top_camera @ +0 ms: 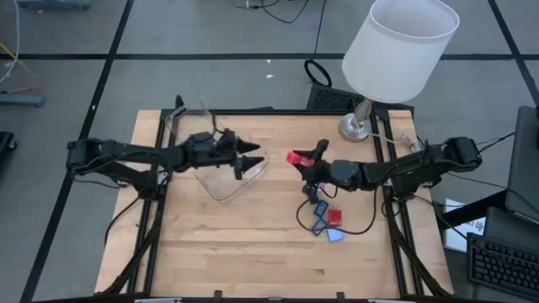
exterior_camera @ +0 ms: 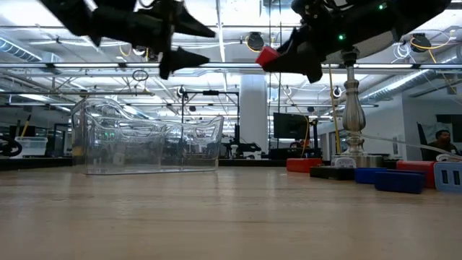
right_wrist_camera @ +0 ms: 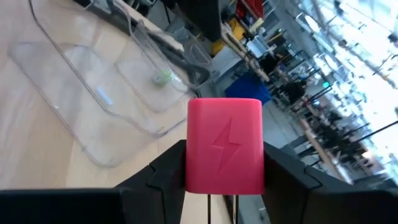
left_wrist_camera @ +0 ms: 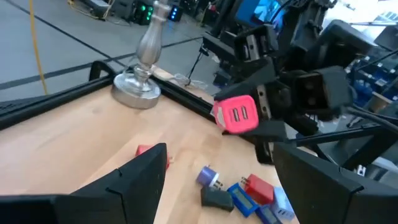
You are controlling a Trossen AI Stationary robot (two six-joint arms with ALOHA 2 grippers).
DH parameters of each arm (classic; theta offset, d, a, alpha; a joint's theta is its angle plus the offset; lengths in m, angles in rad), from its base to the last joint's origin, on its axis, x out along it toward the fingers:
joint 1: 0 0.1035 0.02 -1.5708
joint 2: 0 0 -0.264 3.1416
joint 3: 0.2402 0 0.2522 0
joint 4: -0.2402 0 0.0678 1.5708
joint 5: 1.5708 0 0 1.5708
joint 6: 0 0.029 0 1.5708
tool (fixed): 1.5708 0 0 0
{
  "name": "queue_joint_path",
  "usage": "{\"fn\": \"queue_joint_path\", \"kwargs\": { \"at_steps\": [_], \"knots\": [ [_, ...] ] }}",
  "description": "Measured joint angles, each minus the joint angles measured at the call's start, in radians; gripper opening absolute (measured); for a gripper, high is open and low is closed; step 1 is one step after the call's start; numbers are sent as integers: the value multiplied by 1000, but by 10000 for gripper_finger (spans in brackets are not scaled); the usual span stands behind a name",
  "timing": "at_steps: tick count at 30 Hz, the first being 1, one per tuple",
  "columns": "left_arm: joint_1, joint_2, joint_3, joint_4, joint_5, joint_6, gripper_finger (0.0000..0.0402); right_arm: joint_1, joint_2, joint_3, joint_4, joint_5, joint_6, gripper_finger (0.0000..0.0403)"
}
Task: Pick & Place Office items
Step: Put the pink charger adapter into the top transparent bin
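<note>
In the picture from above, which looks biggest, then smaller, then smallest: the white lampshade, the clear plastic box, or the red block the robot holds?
1. White lampshade, though it sits nearer the camera.
2. Clear plastic box.
3. Red block, in the right end effector.

Your red block [right_wrist_camera: 224, 145] is up in the air above the table, pinched between the right gripper's [top_camera: 305, 160] fingers. It has a lightning sign on one flat side and two small slots on one end. The other small pieces [top_camera: 324, 219] lie close together on the wood: blue ones, red ones and a dark one. One tiny green bit [right_wrist_camera: 163, 77] sits apart from them.
</note>
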Motion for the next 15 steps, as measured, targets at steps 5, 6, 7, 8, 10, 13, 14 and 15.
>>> {"fn": "queue_joint_path", "kwargs": {
  "at_steps": [5,6,7,8,10,13,14,15],
  "knots": [
    [-12,124,104,-7,3,0,296,28,1,3,-3,47,-41,157],
    [-13,145,124,-7,3,0,296,30,1,3,-1,47,-42,157],
    [-16,167,143,-7,3,0,296,33,1,3,-1,48,-42,157],
    [-19,188,163,-7,3,0,296,33,1,3,-1,48,-44,157],
    [-25,228,201,-17,4,0,296,33,1,3,-1,48,-51,157],
    [-32,279,260,-50,13,10,296,33,1,3,-2,49,-60,157],
    [-34,293,279,-63,17,16,296,33,1,3,-2,49,-60,157],
    [-37,307,297,-73,19,20,296,33,1,3,-2,50,-60,157]
  ]
}}
